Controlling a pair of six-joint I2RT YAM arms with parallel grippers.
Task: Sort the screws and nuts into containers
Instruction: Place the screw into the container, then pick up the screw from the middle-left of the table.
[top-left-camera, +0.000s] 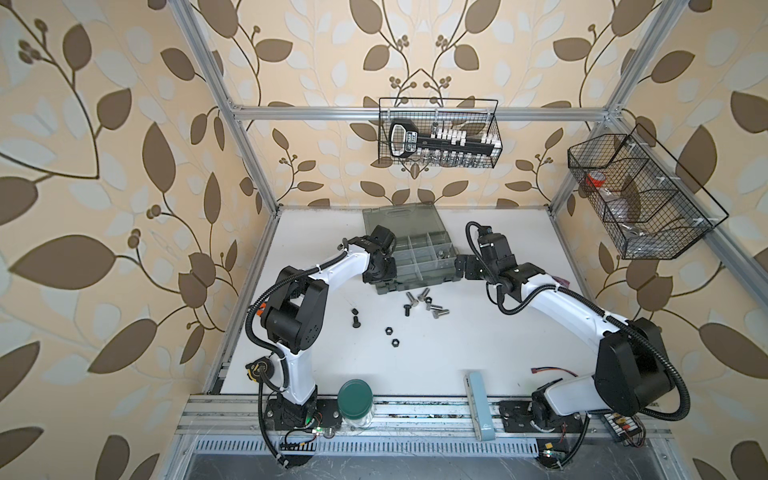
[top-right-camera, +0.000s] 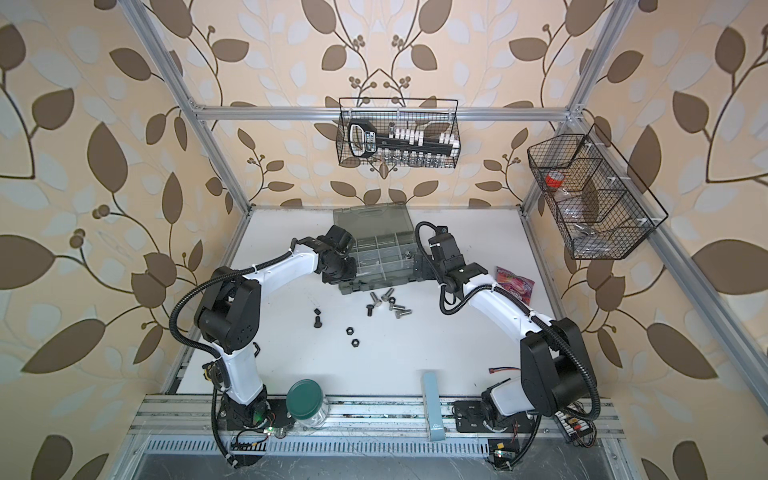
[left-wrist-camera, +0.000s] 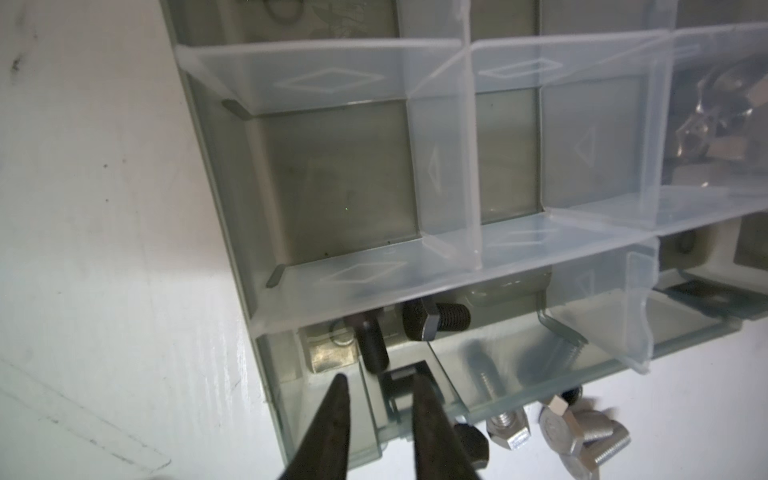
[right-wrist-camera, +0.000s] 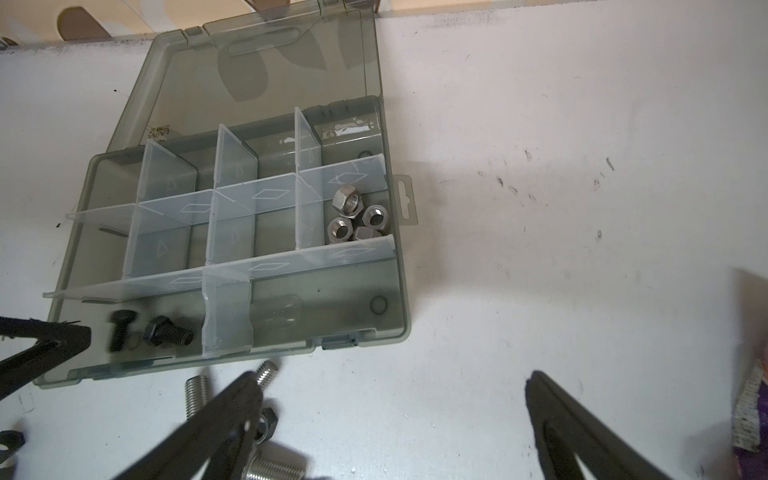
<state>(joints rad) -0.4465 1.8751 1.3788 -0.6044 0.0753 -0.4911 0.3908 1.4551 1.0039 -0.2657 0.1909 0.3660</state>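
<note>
The organizer case (top-left-camera: 411, 266) is seen lying open on the table (top-left-camera: 478, 353). Its lid (right-wrist-camera: 266, 62) is folded back on the side of the case away from the robot. The inside of the case is split into compartments by clear dividers (right-wrist-camera: 232, 208).

The left gripper (left-wrist-camera: 379, 377) is held over the front left corner of the case. Its fingers (left-wrist-camera: 338, 415) are parted a little, and nothing is caught between them. Just past the fingertips, two black screws (left-wrist-camera: 436, 322) are found in the corner compartment (right-wrist-camera: 183, 299) of the case. One is lying on its side and is shown sharply. The other is blurred, so how it rests cannot be told.

The right gripper (right-wrist-camera: 392, 376) is held just off the right side of the case, near its front corner. Its jaws are spread wide, and nothing is gripped.

A small heap of silver nuts (right-wrist-camera: 357, 216) is gathered in the middle compartment along the right wall of the case. The other compartments that can be seen into hold nothing.

Silver screws (top-left-camera: 432, 305) are scattered on the table just in front of the case. Loose black screws (top-left-camera: 356, 322) are also seen there, one among the silver ones and another farther out toward the left of the case. Two black nuts (top-left-camera: 389, 330) are lying farther out still from the front of the case, close to each other and apart from the screws.
</note>
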